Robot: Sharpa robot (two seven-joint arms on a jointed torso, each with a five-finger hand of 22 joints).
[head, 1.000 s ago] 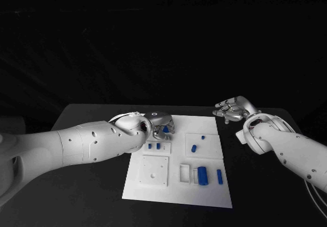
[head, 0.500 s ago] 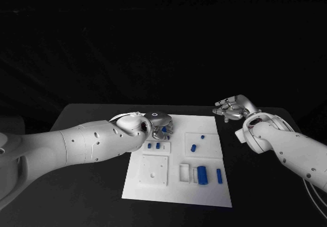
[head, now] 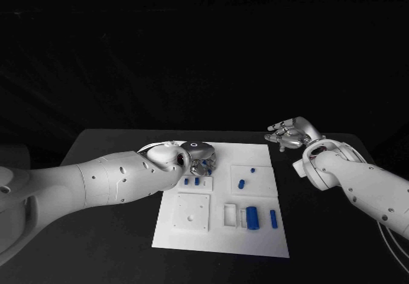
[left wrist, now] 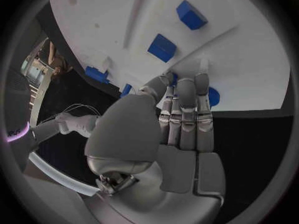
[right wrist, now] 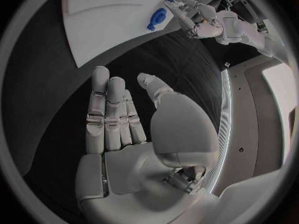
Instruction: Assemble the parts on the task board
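Behind left robot hand (head: 201,157), blue part (left wrist: 212,95) half-hidden

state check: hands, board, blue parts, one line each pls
left hand: fingertips down at the task board's far left area, touching a blue part; grip unclear
right hand: open, holding nothing, over the black table off the board's right side
task board: flat on the table
large blue cylinder: lying on the board, near edge
slim blue part: lying beside it
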